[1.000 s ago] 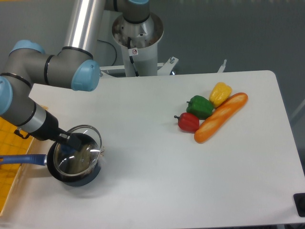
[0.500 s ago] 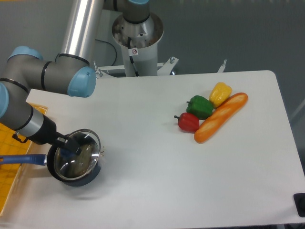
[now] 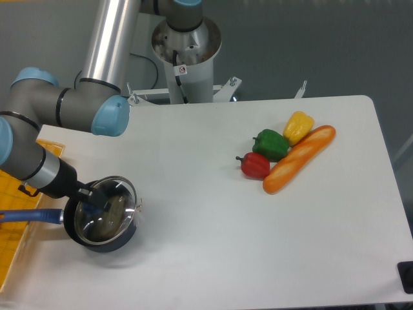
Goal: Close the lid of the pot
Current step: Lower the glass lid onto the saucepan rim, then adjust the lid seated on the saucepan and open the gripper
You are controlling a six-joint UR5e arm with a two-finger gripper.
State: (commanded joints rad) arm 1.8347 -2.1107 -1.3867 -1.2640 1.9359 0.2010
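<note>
The lid [image 3: 105, 208] is being held by its knob in the clamped gripper [image 3: 92, 196], over the pot [image 3: 100, 227]. It is being seated; release is needed next.

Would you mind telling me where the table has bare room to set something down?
The wide middle between the pot and the red pepper is bare, as is the front right below the bread. The left edge is crowded: gripper, lid, yellow tray.

Glass lid [image 3: 106, 208] sits slightly askew on black blue-handled pot [image 3: 119, 240]
</note>
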